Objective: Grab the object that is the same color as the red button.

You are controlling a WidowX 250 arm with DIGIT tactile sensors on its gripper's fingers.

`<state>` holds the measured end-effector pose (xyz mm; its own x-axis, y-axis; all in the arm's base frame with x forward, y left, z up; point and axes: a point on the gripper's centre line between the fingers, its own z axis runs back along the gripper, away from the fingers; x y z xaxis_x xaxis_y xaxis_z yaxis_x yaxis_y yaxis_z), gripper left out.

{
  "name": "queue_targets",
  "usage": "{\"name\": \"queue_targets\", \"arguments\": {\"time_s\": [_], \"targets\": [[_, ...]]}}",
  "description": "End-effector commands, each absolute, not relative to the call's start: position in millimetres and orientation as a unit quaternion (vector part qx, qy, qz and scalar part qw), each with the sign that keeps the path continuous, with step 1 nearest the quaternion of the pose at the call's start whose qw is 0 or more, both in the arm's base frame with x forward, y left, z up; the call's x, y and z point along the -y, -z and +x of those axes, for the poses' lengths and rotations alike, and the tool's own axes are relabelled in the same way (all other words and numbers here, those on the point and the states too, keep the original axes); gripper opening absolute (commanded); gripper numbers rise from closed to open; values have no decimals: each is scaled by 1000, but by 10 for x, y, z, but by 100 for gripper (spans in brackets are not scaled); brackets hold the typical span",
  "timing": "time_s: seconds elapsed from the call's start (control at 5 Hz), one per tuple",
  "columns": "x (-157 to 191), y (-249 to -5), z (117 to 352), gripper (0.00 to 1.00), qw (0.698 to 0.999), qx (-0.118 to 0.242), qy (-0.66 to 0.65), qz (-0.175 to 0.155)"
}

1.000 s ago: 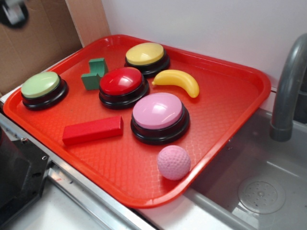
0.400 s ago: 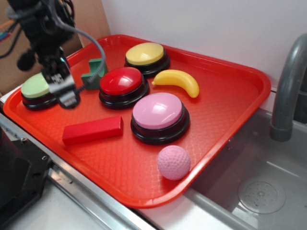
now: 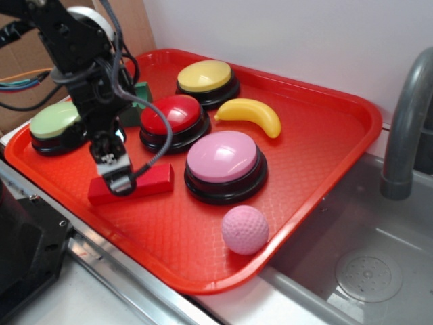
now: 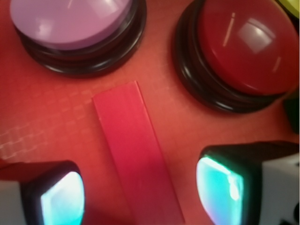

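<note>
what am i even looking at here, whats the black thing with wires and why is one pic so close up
The black thing is a robot arm ending in a gripper, a two-fingered claw. One picture is taken from the side of the scene; the close-up comes from a camera on the arm's wrist, looking down between the fingers, whose pads glow blue-green.

On the red tray lie four dome buttons: a red button, a pink one, a yellow one and a green one. There is also a toy banana, a pink ball, a green block and a long red block.

The gripper is open with a finger on each side of the red block. It holds nothing yet.
</note>
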<state>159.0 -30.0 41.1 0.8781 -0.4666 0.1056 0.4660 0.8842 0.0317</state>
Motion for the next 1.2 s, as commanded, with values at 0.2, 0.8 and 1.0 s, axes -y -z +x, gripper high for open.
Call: {"name": "queue_targets", "arguments": {"time_s": [0.2, 0.8, 1.0], "targets": [[302, -186, 1632, 0, 979, 39, 199, 3], [225, -493, 1715, 0, 994, 3, 109, -5], [124, -901, 1730, 0, 1000, -11, 28, -3]]}}
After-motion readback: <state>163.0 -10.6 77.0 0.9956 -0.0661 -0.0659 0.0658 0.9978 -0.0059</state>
